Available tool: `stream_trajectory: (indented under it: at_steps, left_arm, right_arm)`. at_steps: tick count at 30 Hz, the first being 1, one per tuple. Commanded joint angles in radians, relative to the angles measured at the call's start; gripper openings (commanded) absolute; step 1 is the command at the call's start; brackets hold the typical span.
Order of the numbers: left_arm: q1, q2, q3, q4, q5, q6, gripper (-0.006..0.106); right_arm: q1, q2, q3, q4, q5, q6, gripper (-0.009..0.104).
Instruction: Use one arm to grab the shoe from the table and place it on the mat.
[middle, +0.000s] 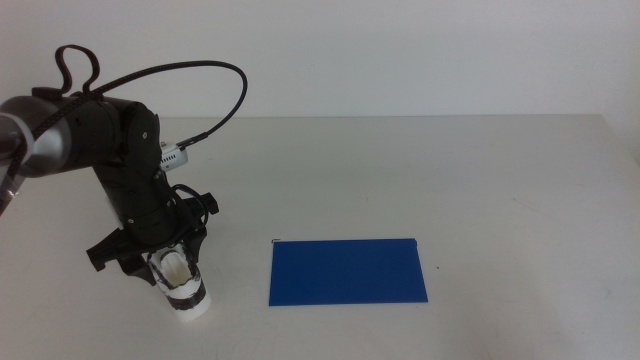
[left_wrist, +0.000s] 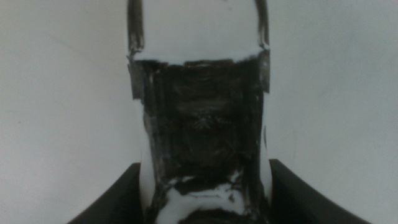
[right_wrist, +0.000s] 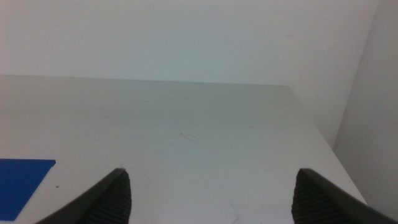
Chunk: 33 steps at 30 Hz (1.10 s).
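Observation:
The shoe (middle: 185, 288), white with black panels and a cream lining, is at the table's (middle: 420, 170) front left. The black left arm (middle: 120, 160) reaches down over it. My left gripper (middle: 176, 268) has its jaws against both sides of the shoe. In the left wrist view the shoe (left_wrist: 202, 124) fills the gap between the two jaws of the left gripper (left_wrist: 198, 31). I cannot tell whether the shoe rests on the table or is lifted. The dark-blue mat (middle: 347, 270) lies flat to the shoe's right, apart from it. My right gripper (right_wrist: 211, 193) is open and empty, out of the middle view.
The right wrist view shows a corner of the mat (right_wrist: 22, 180), the table's far edge and its right edge by a pale wall. The left arm's looped cable (middle: 200, 75) arches above it.

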Motion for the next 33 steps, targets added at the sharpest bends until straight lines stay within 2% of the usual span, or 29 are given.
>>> stream_trajectory:
  at_steps: [1, 2, 3, 4, 7, 24, 33]
  left_arm:
    - [-0.005, -0.044, -0.021, 0.004, -0.011, -0.001, 0.048]
    - [-0.005, -0.044, -0.021, 0.004, -0.011, -0.001, 0.043]
    - [-0.004, -0.044, -0.021, 0.004, -0.005, -0.011, 0.017]
    - [-0.004, -0.044, -0.022, 0.004, 0.026, -0.011, 0.007]
    - [-0.004, -0.044, -0.022, 0.013, 0.043, -0.011, -0.002]
    - [-0.004, -0.044, -0.022, 0.120, 0.044, -0.008, -0.001]
    - [-0.005, -0.046, -0.073, 0.115, 0.172, -0.024, -0.001]
  right_arm:
    - [-0.005, -0.020, -0.010, -0.008, -0.079, -0.013, 0.066]
    - [-0.005, -0.020, -0.010, -0.008, -0.079, -0.013, 0.066]
    - [-0.005, -0.020, -0.010, -0.008, -0.079, -0.013, 0.066]
    - [-0.005, -0.020, -0.010, -0.008, -0.079, -0.013, 0.066]
    - [-0.005, -0.020, -0.010, -0.008, -0.079, -0.013, 0.066]
    - [-0.005, -0.020, -0.010, -0.008, -0.079, -0.013, 0.066]
    - [-0.005, -0.020, -0.010, -0.008, -0.079, -0.013, 0.066]
